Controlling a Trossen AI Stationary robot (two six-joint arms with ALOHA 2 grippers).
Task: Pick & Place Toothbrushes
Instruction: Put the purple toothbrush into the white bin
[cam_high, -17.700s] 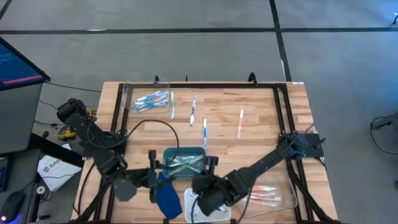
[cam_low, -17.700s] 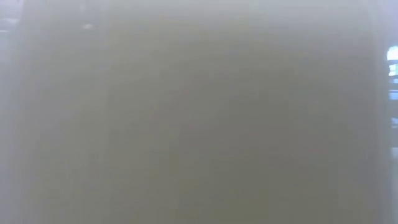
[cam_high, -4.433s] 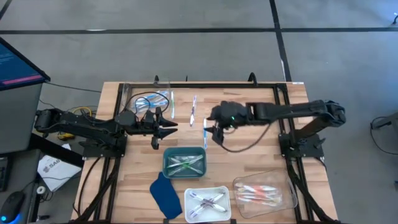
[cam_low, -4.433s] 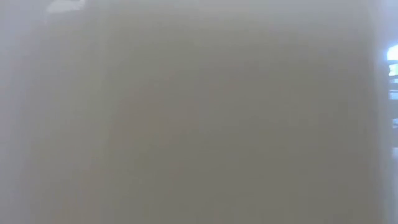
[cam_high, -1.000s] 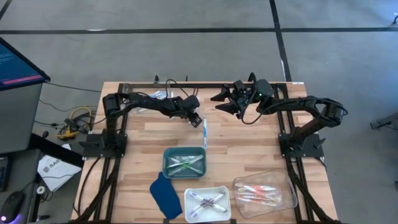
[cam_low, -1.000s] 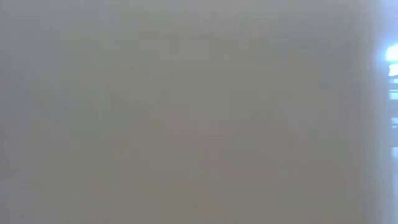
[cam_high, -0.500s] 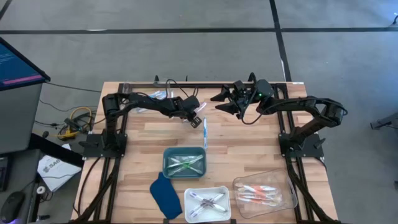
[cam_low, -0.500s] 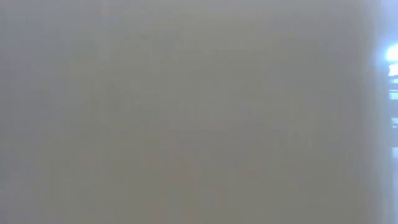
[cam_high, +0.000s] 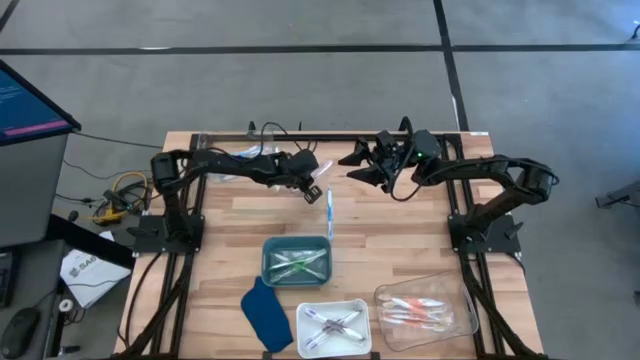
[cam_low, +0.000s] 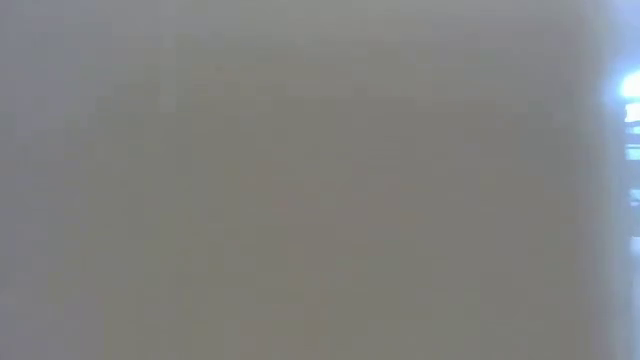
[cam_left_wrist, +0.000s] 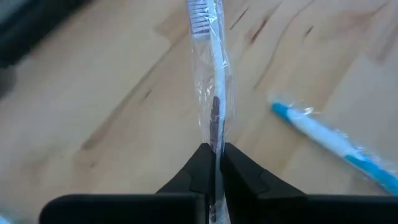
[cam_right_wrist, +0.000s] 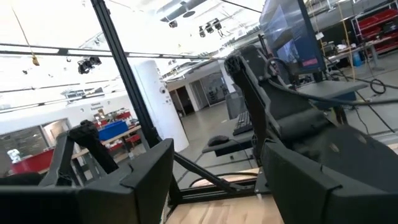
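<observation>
My left gripper (cam_high: 316, 192) (cam_left_wrist: 214, 149) is over the middle of the table's far half, shut on a purple-grey toothbrush (cam_left_wrist: 214, 74) in a clear wrapper. The bristle head (cam_left_wrist: 199, 15) points away from the fingers. A blue toothbrush (cam_high: 330, 210) (cam_left_wrist: 329, 144) lies flat on the wood just beside it. My right gripper (cam_high: 352, 166) (cam_right_wrist: 214, 180) hangs open above the far middle of the table, tipped upward toward the room, with nothing between its fingers. The low view shows only grey haze. My left gripper pinches the wrapped toothbrush by its handle (cam_left_wrist: 215, 127) between its two fingers (cam_left_wrist: 199, 165). It comes slanting down from the table's left, with the fingers in line with the brush. The brush sticks out ahead of the fingertips; whether its head touches the wood I cannot tell.
A teal tray (cam_high: 296, 262) with green toothbrushes stands at the near middle. Nearer the front edge are a white tray (cam_high: 335, 327) with purple-grey ones and a clear tray (cam_high: 425, 310) with pink-orange ones. A dark blue cloth (cam_high: 265, 315) lies left of the white tray.
My left gripper has come down over the spot where the purple-grey toothbrush lay, and the arm behind it has reached out toward the table's far middle. The blue toothbrush has stayed where it was.
</observation>
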